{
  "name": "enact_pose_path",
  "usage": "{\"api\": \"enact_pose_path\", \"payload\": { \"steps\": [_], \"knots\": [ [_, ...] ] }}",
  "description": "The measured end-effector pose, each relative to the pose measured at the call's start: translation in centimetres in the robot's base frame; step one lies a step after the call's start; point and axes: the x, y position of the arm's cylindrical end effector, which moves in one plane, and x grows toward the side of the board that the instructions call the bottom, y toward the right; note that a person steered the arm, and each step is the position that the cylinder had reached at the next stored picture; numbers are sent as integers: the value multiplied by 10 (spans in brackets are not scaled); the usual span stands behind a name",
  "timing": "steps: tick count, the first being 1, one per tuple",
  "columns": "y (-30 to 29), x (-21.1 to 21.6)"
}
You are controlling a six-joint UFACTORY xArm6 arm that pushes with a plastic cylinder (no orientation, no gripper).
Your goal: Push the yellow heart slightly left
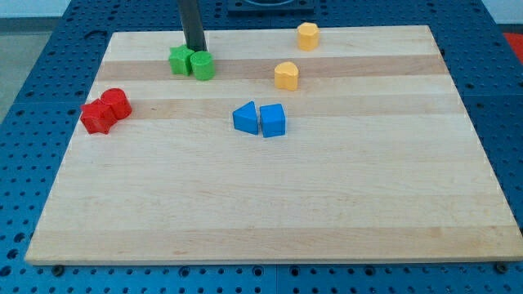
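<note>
my tip at view's top, just behind green blocks | end effector: bare rod, no jaws | yellow heart on worktop, well right of tip, untouched | looks light, rigid, slides easy | push its right side

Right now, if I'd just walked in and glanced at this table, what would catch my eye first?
Probably the dark rod coming down from the view's top, my tip right behind the two green blocks. Next, the bright pairs on the pale wooden board: two red blocks touching at the view's left, and two blue blocks side by side near the middle. Two yellow blocks sit apart toward the top right.
</note>
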Motion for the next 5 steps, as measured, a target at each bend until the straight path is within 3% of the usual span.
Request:
{"api": "enact_pose_path", "payload": {
  "steps": [2, 3, 4, 5],
  "knots": [
    [0, 47],
    [6, 37],
    [46, 8],
    [98, 8]
  ]
}}
